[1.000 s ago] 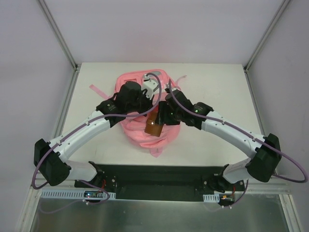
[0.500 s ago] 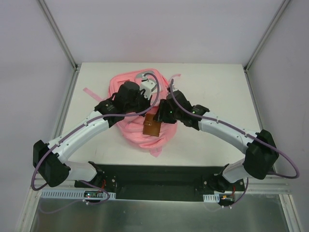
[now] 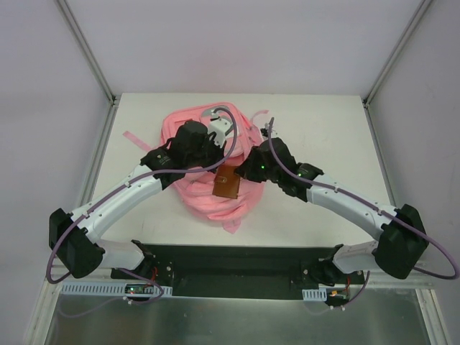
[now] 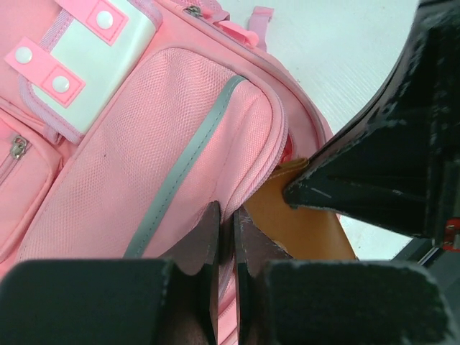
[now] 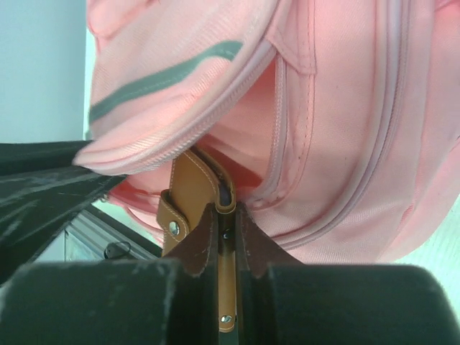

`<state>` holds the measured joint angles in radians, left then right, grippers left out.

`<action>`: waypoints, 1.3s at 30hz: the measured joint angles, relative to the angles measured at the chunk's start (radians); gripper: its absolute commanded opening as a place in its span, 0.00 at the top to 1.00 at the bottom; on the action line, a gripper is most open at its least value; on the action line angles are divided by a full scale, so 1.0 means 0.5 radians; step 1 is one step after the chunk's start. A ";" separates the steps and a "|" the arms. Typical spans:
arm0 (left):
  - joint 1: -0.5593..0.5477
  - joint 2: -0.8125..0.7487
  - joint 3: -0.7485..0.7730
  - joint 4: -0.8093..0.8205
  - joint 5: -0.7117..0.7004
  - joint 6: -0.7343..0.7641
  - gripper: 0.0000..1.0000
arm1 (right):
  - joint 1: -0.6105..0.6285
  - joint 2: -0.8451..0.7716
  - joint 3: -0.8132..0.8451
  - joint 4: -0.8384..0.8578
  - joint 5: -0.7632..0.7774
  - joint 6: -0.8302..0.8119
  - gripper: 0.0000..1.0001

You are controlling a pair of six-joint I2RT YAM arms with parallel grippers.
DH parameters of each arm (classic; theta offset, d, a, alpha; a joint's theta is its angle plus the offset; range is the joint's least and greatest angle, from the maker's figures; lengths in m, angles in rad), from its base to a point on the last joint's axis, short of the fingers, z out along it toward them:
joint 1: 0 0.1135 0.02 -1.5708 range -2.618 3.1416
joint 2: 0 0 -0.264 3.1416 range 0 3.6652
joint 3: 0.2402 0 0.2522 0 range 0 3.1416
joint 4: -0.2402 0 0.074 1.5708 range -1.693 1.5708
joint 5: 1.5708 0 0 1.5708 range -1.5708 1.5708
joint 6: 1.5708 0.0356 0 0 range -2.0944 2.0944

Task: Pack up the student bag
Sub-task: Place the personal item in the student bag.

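The student bag (image 3: 208, 205), a big pink backpack, lies mid-table under both wrists. My left gripper (image 4: 226, 215) is shut on the zipped rim of its grey-striped front pocket (image 4: 144, 165), holding the flap up. A brown leather case (image 3: 228, 185) with white stitching and snap studs stands at the pocket mouth. My right gripper (image 5: 226, 212) is shut on the case's edge (image 5: 190, 187), its top end tucked under the lifted flap (image 5: 180, 93). In the top view the left gripper (image 3: 215, 167) and right gripper (image 3: 242, 172) meet over the bag. The pocket's inside is partly hidden.
Loose pink straps trail onto the white table at the left (image 3: 136, 135) and behind the bag (image 3: 259, 115). A black base plate (image 3: 230, 262) runs along the near edge. Metal frame posts (image 3: 97, 65) rise at the back corners.
My right gripper has shut on the brown case, and has turned a little. The bag shifted slightly under the arms. The left gripper kept its hold.
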<state>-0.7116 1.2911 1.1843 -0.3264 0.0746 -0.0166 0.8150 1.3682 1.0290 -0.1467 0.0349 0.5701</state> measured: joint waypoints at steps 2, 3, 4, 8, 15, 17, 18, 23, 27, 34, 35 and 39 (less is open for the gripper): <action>0.000 -0.002 0.000 0.009 0.003 -0.006 1.00 | -0.005 -0.041 -0.004 0.021 0.050 0.008 0.99; 0.000 -0.002 0.000 0.011 0.007 -0.009 1.00 | -0.016 -0.056 -0.004 0.042 0.072 0.020 0.99; 0.000 -0.002 0.000 0.012 0.009 -0.014 1.00 | -0.031 -0.062 -0.004 0.066 0.085 0.037 0.99; 0.000 -0.002 0.000 0.013 0.040 -0.030 1.00 | -0.092 -0.041 -0.003 0.140 0.156 0.142 0.99; 0.011 -0.002 0.000 0.018 0.111 -0.060 1.00 | -0.127 0.192 -0.002 0.343 0.216 0.532 0.99; 0.018 -0.002 0.000 0.027 0.123 -0.058 1.00 | -0.112 0.225 -0.018 0.412 0.269 0.665 0.99; 0.019 -0.002 0.000 0.029 0.132 -0.056 1.00 | -0.105 0.228 -0.034 0.446 0.301 0.716 0.99; 0.026 -0.002 0.000 0.027 0.176 -0.015 1.00 | -0.046 0.240 -0.134 0.619 0.473 0.994 0.99; 0.028 -0.002 0.002 0.024 0.233 0.087 1.00 | -0.035 0.304 -0.142 0.712 0.497 1.129 0.71; 0.064 -0.001 0.013 0.009 0.257 0.147 0.68 | -0.011 0.330 -0.227 0.910 0.468 1.147 0.25; 0.062 -0.001 0.019 0.008 0.273 0.141 0.62 | -0.008 0.301 -0.266 0.928 0.477 1.111 0.23; 0.030 -0.019 0.056 0.021 0.324 0.102 0.42 | -0.007 0.080 -0.452 0.944 0.482 0.902 0.22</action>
<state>-0.6968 1.2816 1.2121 -0.3157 0.2367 0.0345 0.8116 1.4082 0.8032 0.3252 0.2760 1.0210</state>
